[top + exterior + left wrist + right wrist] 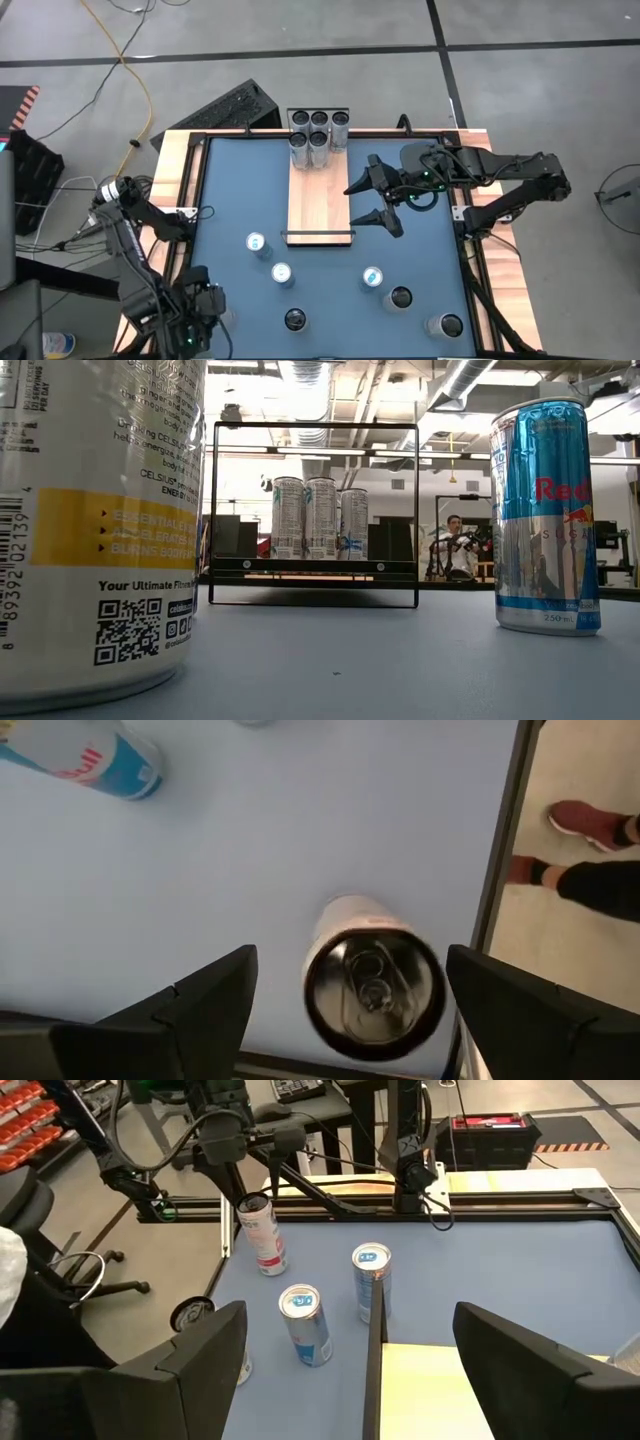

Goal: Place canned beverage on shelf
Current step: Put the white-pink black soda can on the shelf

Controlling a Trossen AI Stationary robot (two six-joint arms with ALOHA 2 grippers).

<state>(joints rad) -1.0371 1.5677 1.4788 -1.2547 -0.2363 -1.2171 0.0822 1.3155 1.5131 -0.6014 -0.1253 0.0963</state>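
Right hand: I am holding my right hand [375, 200] spread and empty over the shelf's [320, 205] right edge, above the bare stretch of board, presumably because that is where the next can should go.

Left hand: I am hovering my left hand [350, 995] spread wide above the black-topped can [375, 985] at the near-left part of the surface [230, 190]; the fingers are straddling it from above without touching it, so I judge this to be the approach before a grasp.

Shelf: it is lying along the middle of the surface, with five cans [318, 135] already standing clustered at its far end, leaving the near part free.

Loose cans: two blue-and-silver cans [271, 258] are standing near the shelf's near rail, a third [373, 278] to its right, and two dark-topped cans [425, 310] are waiting in the near-right corner, with another to their left.

Progress: I am judging the task partly done, with seven cans left off the shelf.

Risk: the can below my left hand is standing just beside the frame rail [505, 840], which may be crowding one finger.
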